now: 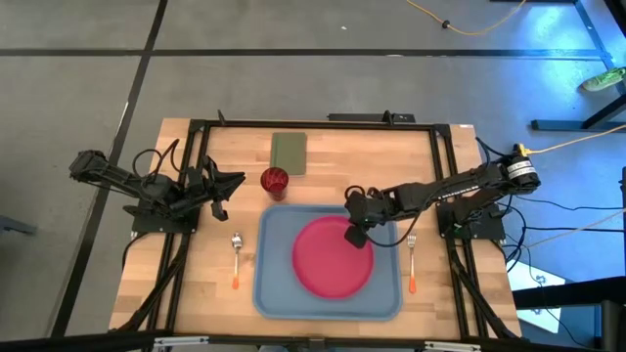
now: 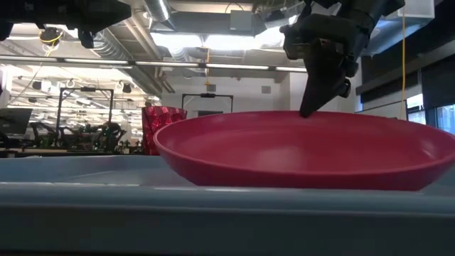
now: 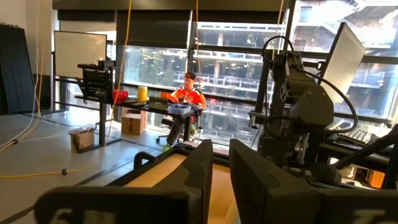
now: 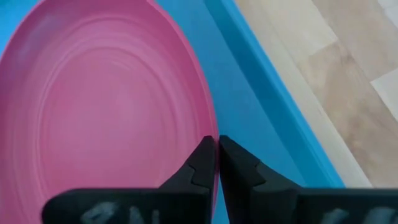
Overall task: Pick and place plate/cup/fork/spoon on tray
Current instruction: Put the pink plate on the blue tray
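The pink-red plate [image 1: 333, 259] lies tilted in the light-blue tray [image 1: 269, 293]. My right gripper [image 1: 357, 237] stands over the plate's far right rim and is shut on it. The dark red cup [image 1: 275, 181] stands on the table just beyond the tray's far left corner. The spoon [image 1: 237, 259] lies on the table left of the tray, and the fork [image 1: 412, 264] lies right of it. My left gripper [image 1: 235, 186] waits left of the cup, above the table, holding nothing, its fingers a narrow gap apart. My right gripper pinches the plate's rim [image 4: 214, 124] at its far right side, one finger inside the plate and one outside. The fingers [image 2: 313, 85] point down from above and a little toward the near edge. The plate [image 2: 298, 149] rests tilted in the tray, its far side raised.
An olive-green pad [image 1: 289, 152] lies on the table beyond the cup. Black frame rails [image 1: 445, 176] run along the table's left, right and far sides. Bare tray floor [image 1: 386, 293] shows around the plate. In the left wrist view a person [image 3: 185, 99] sits far off in the room.
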Tool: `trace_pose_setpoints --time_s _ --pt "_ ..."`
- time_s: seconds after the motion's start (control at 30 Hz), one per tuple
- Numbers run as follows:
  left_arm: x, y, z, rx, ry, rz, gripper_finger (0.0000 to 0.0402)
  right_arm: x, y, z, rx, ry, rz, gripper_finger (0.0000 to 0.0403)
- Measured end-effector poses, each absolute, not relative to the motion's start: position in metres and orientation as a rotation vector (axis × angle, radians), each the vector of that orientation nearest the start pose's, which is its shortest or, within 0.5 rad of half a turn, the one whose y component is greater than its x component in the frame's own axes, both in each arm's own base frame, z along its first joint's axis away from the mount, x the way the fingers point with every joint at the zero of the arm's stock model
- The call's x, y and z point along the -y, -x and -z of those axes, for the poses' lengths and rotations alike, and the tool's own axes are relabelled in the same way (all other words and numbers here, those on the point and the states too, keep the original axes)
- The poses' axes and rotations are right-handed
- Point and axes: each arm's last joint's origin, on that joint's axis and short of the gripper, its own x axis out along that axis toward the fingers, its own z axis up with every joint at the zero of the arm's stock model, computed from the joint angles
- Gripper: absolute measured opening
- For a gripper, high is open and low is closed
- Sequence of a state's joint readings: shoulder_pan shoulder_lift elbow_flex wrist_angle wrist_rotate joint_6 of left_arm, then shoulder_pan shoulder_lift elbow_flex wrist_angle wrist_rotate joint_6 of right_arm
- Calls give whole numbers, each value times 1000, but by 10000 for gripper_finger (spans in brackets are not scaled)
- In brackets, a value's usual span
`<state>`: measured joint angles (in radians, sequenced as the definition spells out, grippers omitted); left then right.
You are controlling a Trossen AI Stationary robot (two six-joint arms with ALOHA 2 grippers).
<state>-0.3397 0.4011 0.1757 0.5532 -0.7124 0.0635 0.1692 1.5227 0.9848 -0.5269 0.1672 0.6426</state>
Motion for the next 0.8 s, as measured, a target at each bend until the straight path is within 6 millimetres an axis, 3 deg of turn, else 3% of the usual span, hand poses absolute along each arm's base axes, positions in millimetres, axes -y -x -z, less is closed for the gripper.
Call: trace_pose_setpoints --time_s 0.47,0.8 --pt "20 -114 -239 273 104 -378 47 -47 -299 -192 -1062 -393 310 20" --pt "20 -114 -239 273 104 -378 47 -44 -302 -193 -1033 -402 313 30"
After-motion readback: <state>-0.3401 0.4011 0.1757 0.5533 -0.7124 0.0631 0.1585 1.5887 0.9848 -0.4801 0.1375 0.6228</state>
